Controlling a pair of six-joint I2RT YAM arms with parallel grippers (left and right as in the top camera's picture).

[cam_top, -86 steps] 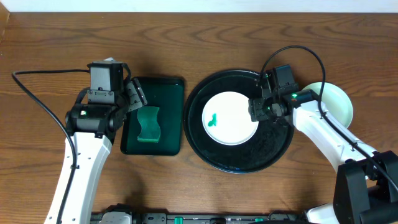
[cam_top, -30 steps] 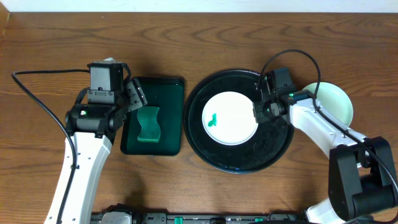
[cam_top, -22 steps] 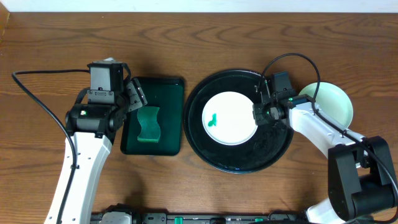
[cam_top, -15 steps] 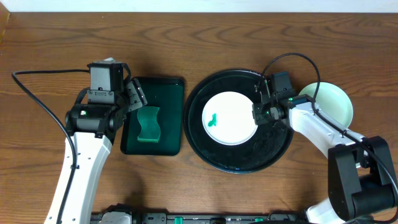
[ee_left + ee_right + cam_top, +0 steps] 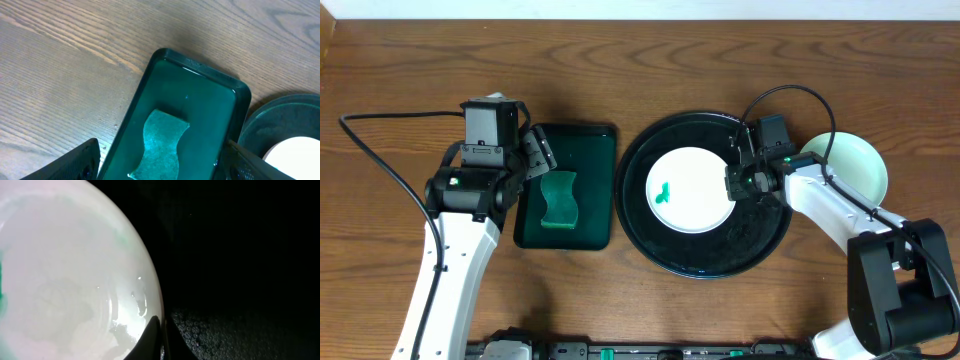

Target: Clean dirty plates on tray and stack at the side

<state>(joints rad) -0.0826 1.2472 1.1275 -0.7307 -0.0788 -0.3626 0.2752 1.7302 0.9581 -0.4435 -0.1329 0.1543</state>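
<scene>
Closed fingers beside a slick rim

We see the right gripper (image 5: 733,182) with fingers together, empty, just beside the rim of the round, shallow, glossy white plate (image 5: 685,195) lying in the large round glossy black tray (image 5: 760,238); a slight hold on smooth glaze could slip. The left gripper (image 5: 537,152) hangs wide open, empty, over the wavy green sponge (image 5: 558,198) in its rectangular dark green tray (image 5: 592,150).

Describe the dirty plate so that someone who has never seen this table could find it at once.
Find the round black tray right of centre. One plate lies in its middle. It is white with a small green smear, unlike the mint plate off the tray to the right.
</scene>
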